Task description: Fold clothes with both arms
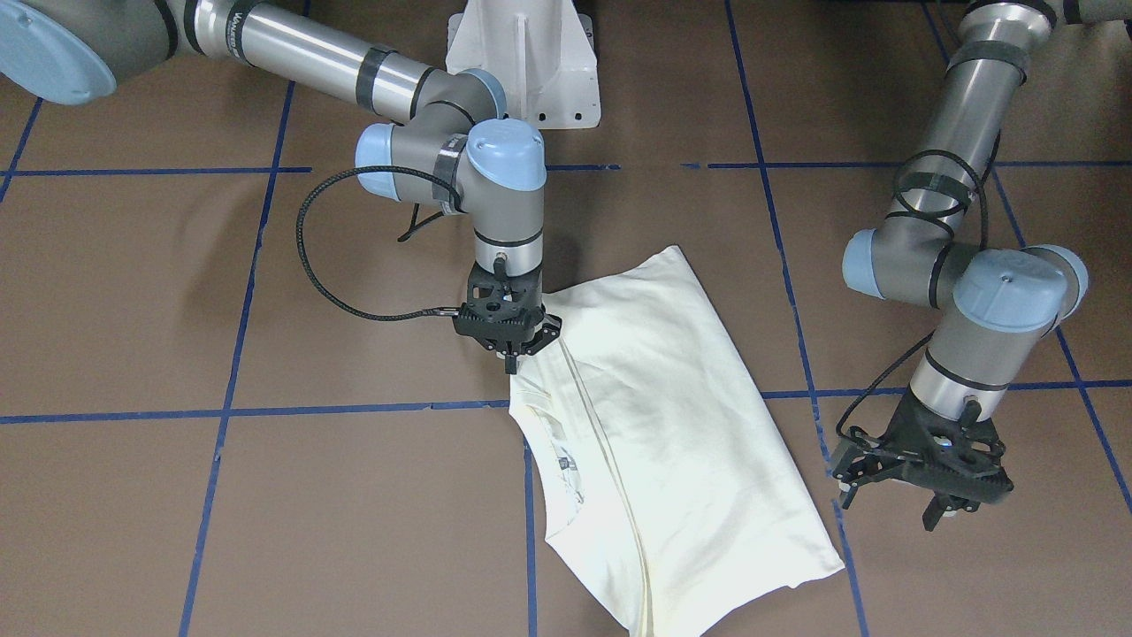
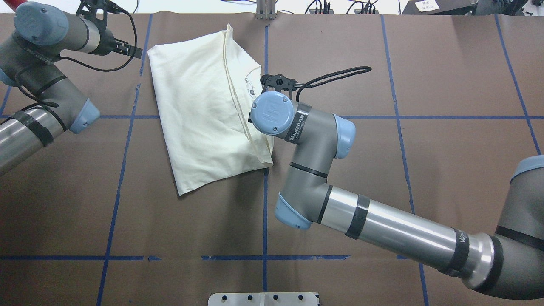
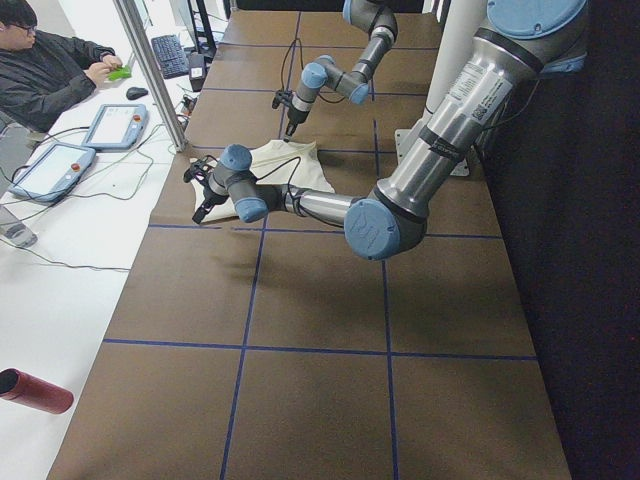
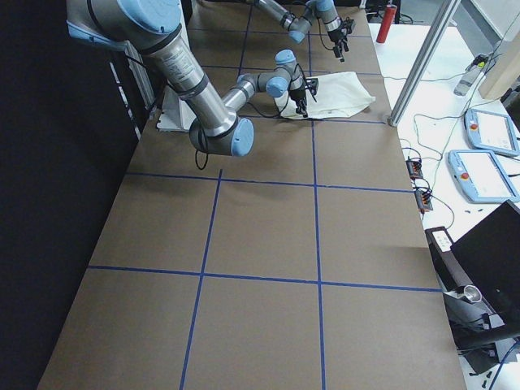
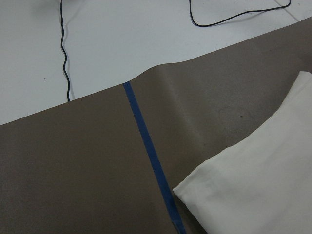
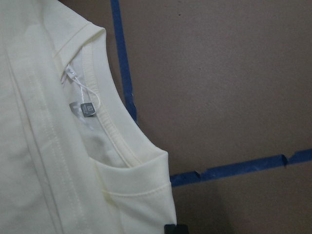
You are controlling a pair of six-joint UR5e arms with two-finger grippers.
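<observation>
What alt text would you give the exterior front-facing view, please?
A folded cream T-shirt lies on a brown table gridded with blue tape. The right pincer points down at its edge near the collar; the left pincer hovers open beside it.

- The cream T-shirt (image 1: pixel 681 425) lies folded and plain side up on the brown table (image 1: pixel 265 513), slanting from centre toward 5 o'clock, neckline at its 9 o'clock edge.
- The right gripper (image 1: pixel 510 361) points down at the shirt's 10 o'clock corner, fingertips drawn together.
- The left gripper (image 1: pixel 893 502) hangs at the shirt's 3 o'clock, fingers spread.
- A white pedestal (image 1: pixel 522 62) stands at 12 o'clock.
</observation>
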